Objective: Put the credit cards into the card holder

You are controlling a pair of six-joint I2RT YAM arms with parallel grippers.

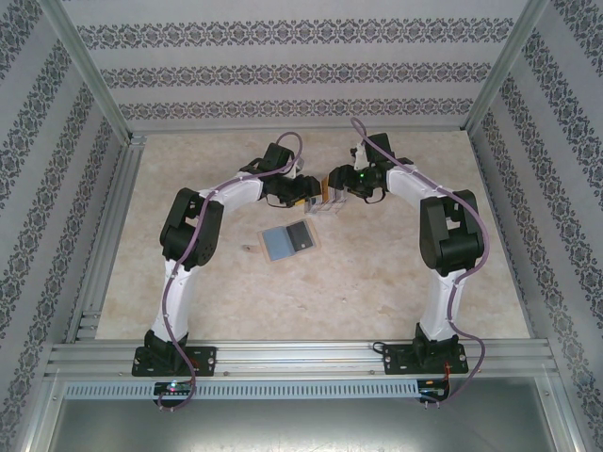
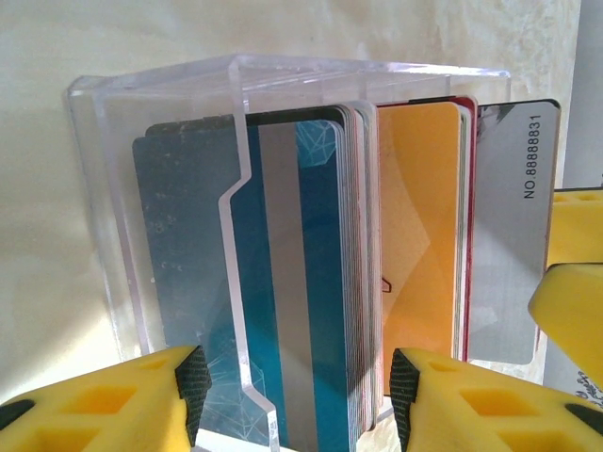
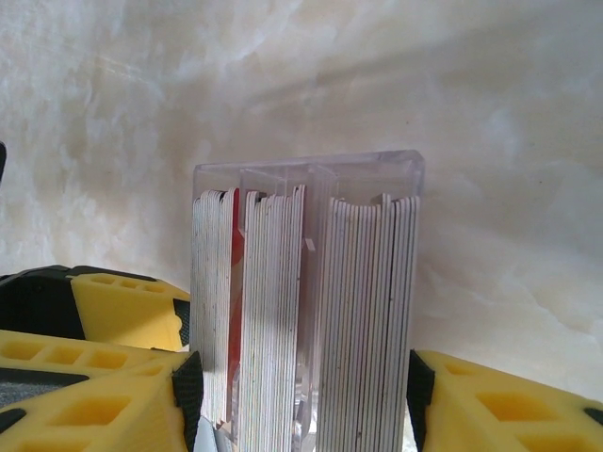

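Arms (image 1: pixel 188 226) bowed inward | right pincer (image 3: pixel 301 391) open around clear tray (image 3: pixel 311 168)

The pale marbled table (image 1: pixel 396 282) is carrying the card holder (image 1: pixel 287 241), lying open near its middle; just beyond it, farther back, a clear plastic tray (image 1: pixel 327 201) of credit cards (image 2: pixel 292 282) is standing.

Tray (image 2: pixel 104 169) clear; cards (image 2: pixel 301 282) teal with silver stripe, orange, grey. Left tool fingers (image 2: pixel 113 405) yellow. Bench (image 1: pixel 236 292) cream, marbled. Holder (image 1: pixel 287 240) grey-blue inside.
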